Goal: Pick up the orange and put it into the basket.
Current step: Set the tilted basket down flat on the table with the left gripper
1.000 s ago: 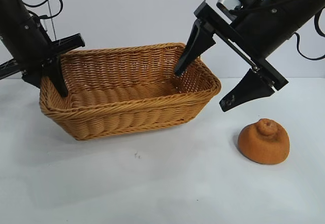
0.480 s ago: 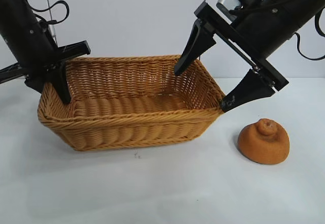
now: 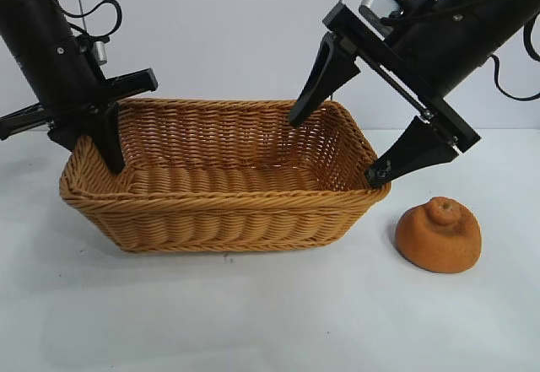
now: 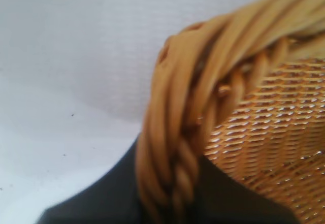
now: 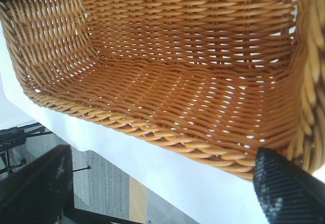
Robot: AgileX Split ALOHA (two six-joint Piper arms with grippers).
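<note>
We see the tan-golden rectangular woven wicker basket point(image 3: 221, 178) on the white worktop point(image 3: 270, 313), left of centre in the exterior view. Flaring sides, thick braided rim.

Left end effector point(image 3: 108, 148) is at the basket's left end, pointing steeply down. It's clamped on the rim there: one finger reaches down inside the basket wall, and the left wrist view shows the braided rim point(image 4: 203, 117) running right through the black jaws, one dark finger either side. So closed, gripping the basket.

Right end effector point(image 3: 337, 144) hangs over the basket's right end, tilted down toward the left. Jaws spread wide, holding nothing. One finger point(image 3: 316, 81) sits above the far right corner of the rim, the other point(image 3: 411, 154) has its tip at the near right corner, at or just off the rim; we can't tell whether it touches. The right wrist view looks straight into the basket interior point(image 5: 177, 82), with one fingertip point(image 5: 284, 191) at the rim edge.

The dull brownish-orange, rough-skinned, dome-shaped orange point(image 3: 439, 234) with a knobby bump on top sits on the worktop just right of the basket, clear of it, below the right end effector's lower finger. Neither end effector touches it. Not in the basket.
</note>
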